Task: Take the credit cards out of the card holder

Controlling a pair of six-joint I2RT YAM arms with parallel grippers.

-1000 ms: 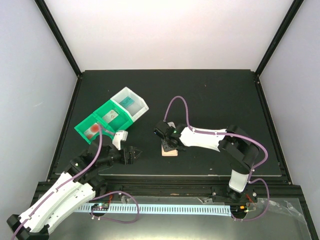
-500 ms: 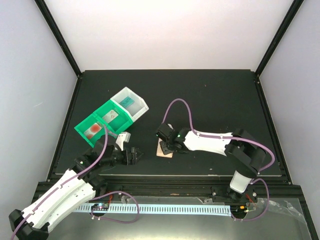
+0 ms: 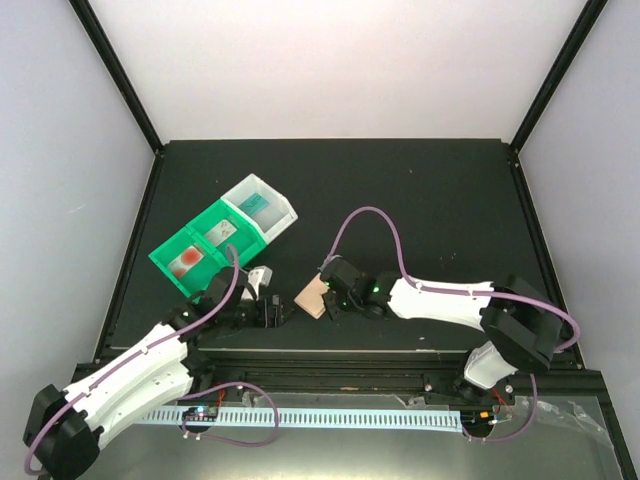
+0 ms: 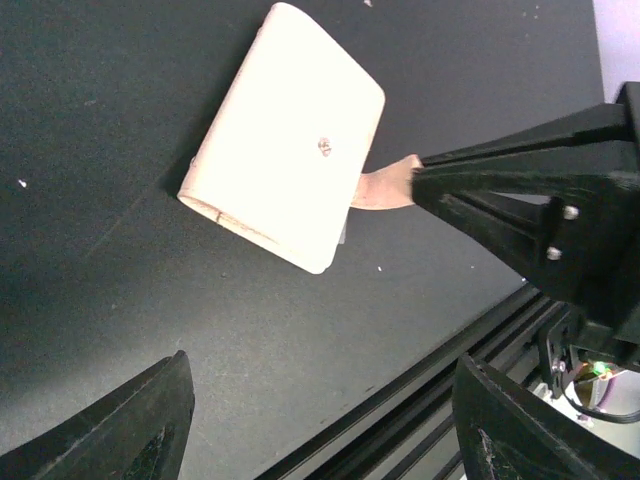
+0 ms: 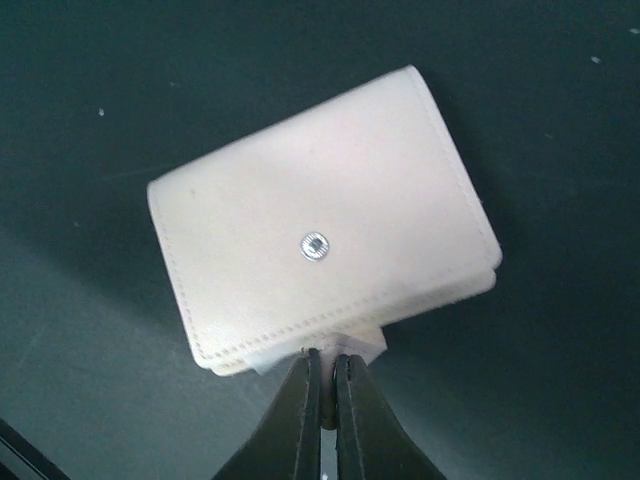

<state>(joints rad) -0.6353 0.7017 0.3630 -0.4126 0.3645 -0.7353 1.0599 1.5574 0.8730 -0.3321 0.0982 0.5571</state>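
Note:
The card holder is folded shut, its pale peach outside with a metal snap facing the cameras. My right gripper is shut on a small tab at its near edge, and its black fingers reach in from the right in the left wrist view. My left gripper stands open just left of the card holder, with nothing between its fingers. Three credit cards lie in the bins: a teal one, a pale grey-white one and one with a red blotch.
A green two-compartment bin and a white bin stand joined at the left of the black mat. The mat's near edge and a metal rail run just below the left gripper.
The right gripper has carried the card holder leftward towards the left arm. The left gripper has shifted right to meet it and its jaws have narrowed a little.

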